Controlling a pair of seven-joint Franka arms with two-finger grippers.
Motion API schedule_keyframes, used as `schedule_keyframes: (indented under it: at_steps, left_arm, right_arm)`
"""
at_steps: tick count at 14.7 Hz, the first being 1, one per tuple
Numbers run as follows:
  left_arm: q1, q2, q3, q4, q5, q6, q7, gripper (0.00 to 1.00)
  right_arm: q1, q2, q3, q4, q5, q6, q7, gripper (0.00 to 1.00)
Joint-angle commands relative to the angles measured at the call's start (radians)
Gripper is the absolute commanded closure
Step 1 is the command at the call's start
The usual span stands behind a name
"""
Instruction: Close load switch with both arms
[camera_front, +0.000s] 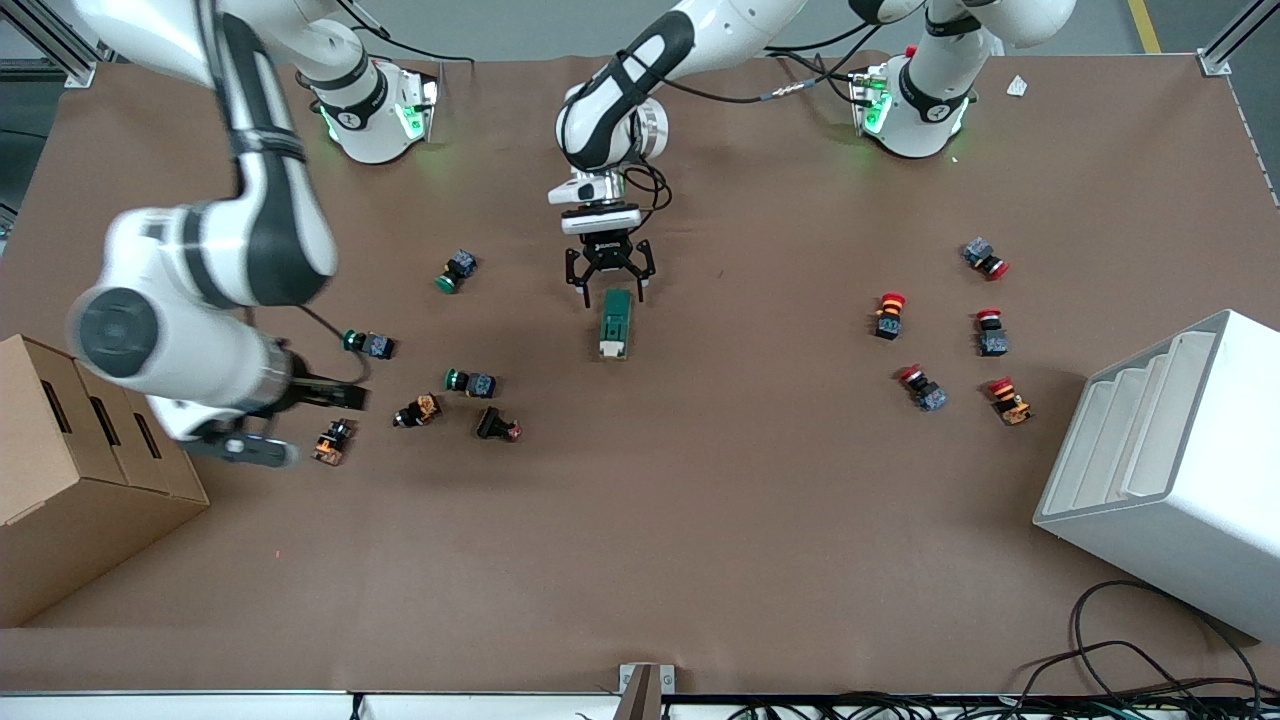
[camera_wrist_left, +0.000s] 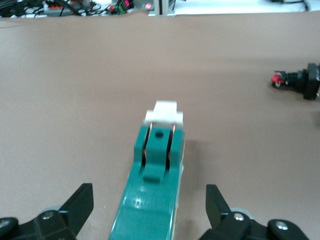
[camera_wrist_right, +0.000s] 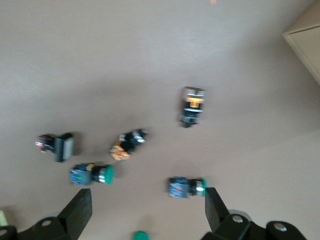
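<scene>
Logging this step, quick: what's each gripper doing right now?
Left gripper: open, straddling the end of the load switch, holding nothing.
Right gripper: open, empty, over the push-buttons toward the right arm's end of the table.

One load switch (camera_front: 614, 323) lay at the table's centre, with three green-capped push-buttons (camera_front: 458, 270) (camera_front: 368, 344) (camera_front: 470, 382), two orange-bodied ones (camera_front: 418, 410) (camera_front: 334, 441) and one black one (camera_front: 498, 426) toward nine o'clock. Five red-capped push-buttons (camera_front: 986, 259) (camera_front: 889, 315) (camera_front: 991, 332) (camera_front: 922, 388) (camera_front: 1010, 400) sat toward three o'clock. There were also one cardboard box (camera_front: 60, 500), one white rack (camera_front: 1180, 470) and two arms (camera_front: 620, 90) (camera_front: 270, 220).

L end effector (camera_front: 610, 277): low, fingers spread | R end effector (camera_front: 265, 425): raised, fingers spread, arm bent
</scene>
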Motion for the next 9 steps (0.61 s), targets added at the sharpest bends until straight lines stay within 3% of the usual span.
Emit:
schedule_keyframes:
  at_steps: [1, 3, 6, 9]
  left_arm:
    - [0.032, -0.072, -0.007, 0.055, -0.169, 0.01, 0.182, 0.01]
    - [0.064, -0.118, -0.01, 0.075, -0.261, 0.01, 0.316, 0.0]
    - [0.126, -0.222, -0.008, 0.093, -0.469, 0.01, 0.576, 0.0]
    - [0.198, -0.325, -0.008, 0.092, -0.635, -0.002, 0.775, 0.0]
  right_arm:
    - [-0.099, -0.129, 0.066, -0.092, -0.058, -0.017, -0.102, 0.0]
    - [-0.181, -0.175, 0.118, -0.094, -0.065, -0.06, -0.151, 0.0]
    - [-0.329, -0.233, 0.283, -0.094, -0.087, -0.106, -0.156, 0.0]
    - [-0.361, -0.262, 0.319, -0.092, -0.104, -0.113, -0.155, 0.0]
